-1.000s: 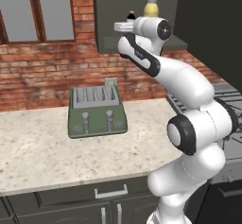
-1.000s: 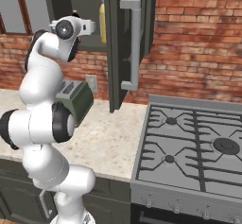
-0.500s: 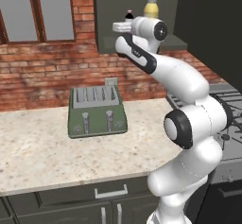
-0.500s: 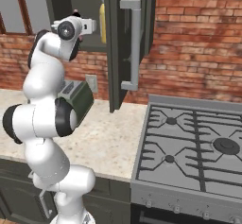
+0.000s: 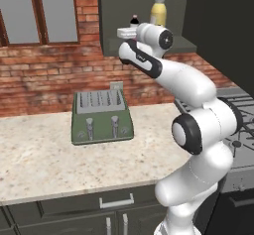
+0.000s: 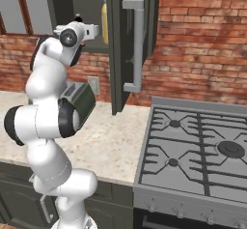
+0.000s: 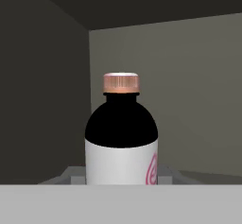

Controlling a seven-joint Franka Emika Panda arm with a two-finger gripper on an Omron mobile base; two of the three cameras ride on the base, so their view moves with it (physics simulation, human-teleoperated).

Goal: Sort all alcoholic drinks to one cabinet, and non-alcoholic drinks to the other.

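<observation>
— Where is the pincer [image 5: 130,30] sitting?

— It is hovering at the mouth of the open cabinet [image 5: 115,3], level with its lower shelf and pointing inward.

— And the small bottle [image 7: 121,138]?

— It is upright in the pincer's grip, toward the cabinet's left wall. In the hand view it is showing dead centre and very close, between the pincer's fingers, with a pinkish cap, a black shoulder and a white label.

— Is the pincer clamping it?

— Yes. Grey bits are showing at either side of the bottle's base, holding it.

— Anything in the cabinet?

— The yellow bottle [image 5: 158,10] is standing upright on the lower shelf, to the right of the small bottle and apart from it, nearer the cabinet's open door [image 6: 119,54].

— And the door?

— It is swinging out wide, its pale handle [image 6: 137,44] facing the room.

— Below the cabinet?

— A green toaster [image 5: 101,117] is sitting on the counter under the cabinet's left part.
</observation>
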